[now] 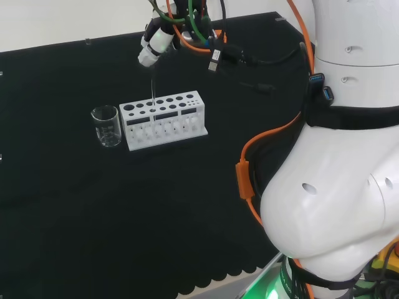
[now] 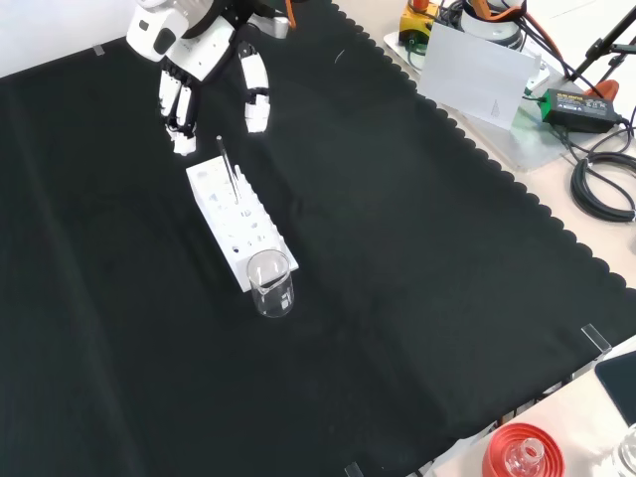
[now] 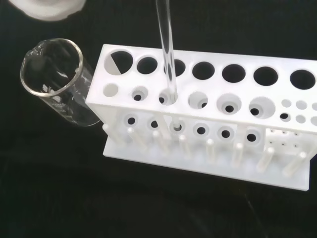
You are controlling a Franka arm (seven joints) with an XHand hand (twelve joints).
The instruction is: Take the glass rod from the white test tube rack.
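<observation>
The white test tube rack (image 1: 163, 121) (image 2: 238, 224) (image 3: 208, 124) stands on the black cloth. A clear glass rod (image 1: 153, 93) (image 2: 229, 169) (image 3: 167, 54) stands nearly upright in one of its holes, near the beaker end. My hand (image 1: 153, 47) (image 2: 189, 60) hovers just above the rod's top. Its fingers (image 2: 179, 119) and thumb (image 2: 256, 104) hang down at a slant on either side of the rod's tip, with a gap to it in the front view. A blurred white part of the hand (image 3: 47, 7) shows in the wrist view.
An empty clear beaker (image 1: 106, 126) (image 2: 270, 283) (image 3: 57, 82) stands right beside the rack's end. A red ribbed stand (image 2: 522, 452) with glassware sits off the cloth's scalloped edge, low in the front view. Cables (image 1: 249, 59) trail over the cloth beside the arm.
</observation>
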